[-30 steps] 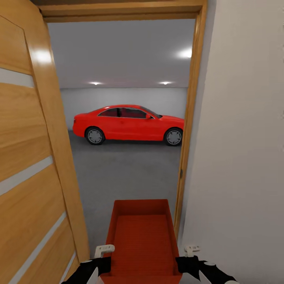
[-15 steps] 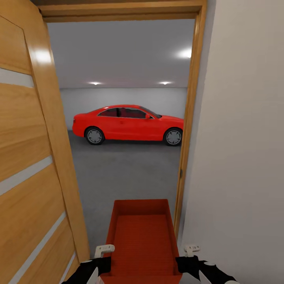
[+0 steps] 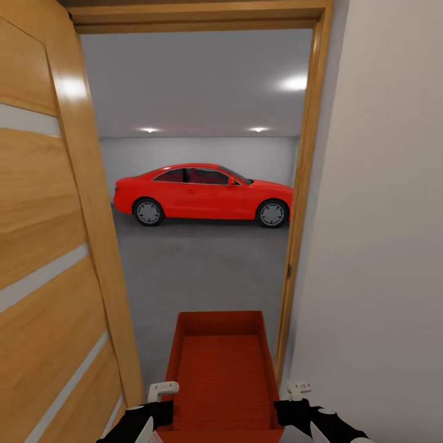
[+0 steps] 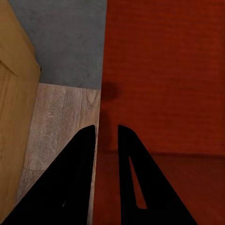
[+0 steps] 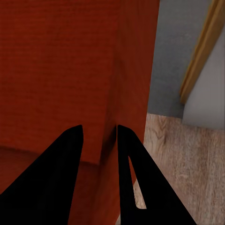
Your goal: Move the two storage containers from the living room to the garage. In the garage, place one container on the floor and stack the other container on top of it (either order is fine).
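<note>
1. Head view: taken from high up, aimed fwd and down through the doorway point(image 3: 197, 18) to the red car point(image 3: 203, 192) at frame centre.
2. Wrist views: taken close-up, pointed down along each side wall of the storage container point(image 4: 164, 75).
3. Shared: container, grey floor point(image 3: 197, 271).

Both arms are being held low & fwd, 1 per side. Left gripper point(image 4: 107, 133) is being kept clamped on the container's point(image 3: 223, 375) left wall, right gripper point(image 5: 100, 133) on its right wall; 2 fingers straddling each.
</note>
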Controlling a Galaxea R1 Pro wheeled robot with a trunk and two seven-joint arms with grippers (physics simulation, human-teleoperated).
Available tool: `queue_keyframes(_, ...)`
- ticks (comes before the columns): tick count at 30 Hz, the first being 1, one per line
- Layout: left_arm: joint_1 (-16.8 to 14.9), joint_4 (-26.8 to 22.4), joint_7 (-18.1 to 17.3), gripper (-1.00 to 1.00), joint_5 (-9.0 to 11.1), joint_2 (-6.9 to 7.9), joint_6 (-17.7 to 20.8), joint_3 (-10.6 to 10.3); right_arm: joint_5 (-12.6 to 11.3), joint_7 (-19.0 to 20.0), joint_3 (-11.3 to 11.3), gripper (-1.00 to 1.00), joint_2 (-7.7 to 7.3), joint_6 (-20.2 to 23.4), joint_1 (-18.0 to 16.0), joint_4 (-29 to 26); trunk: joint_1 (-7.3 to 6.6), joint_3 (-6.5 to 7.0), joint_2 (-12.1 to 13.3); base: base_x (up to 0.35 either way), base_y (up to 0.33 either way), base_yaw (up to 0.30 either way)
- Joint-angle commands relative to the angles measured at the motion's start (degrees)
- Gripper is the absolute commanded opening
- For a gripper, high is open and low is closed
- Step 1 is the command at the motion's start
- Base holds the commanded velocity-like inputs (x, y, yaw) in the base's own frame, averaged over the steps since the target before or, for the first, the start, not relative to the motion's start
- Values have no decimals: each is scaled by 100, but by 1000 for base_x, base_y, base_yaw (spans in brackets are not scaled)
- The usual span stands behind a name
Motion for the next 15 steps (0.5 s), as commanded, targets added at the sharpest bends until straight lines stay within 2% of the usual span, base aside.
queue_keyframes(1, -2, -23, 153, -100, -119, 130, -218, 9, 66, 30, 162, -100, 0, -15, -2, 24, 2, -6, -6, 67, 245, 0)
queue_keyframes(6, -2, -23, 153, -100, -120, 131, -224, 10, 68, 24, 162, -100, 0, -17, -2, 24, 2, -6, -6, 44, 141, 0)
queue_keyframes(15, -2, -23, 153, -100, -120, 131, -226, 10, 69, 30, 162, -100, 0, -21, -2, 24, 2, -6, -6, 5, 16, 0)
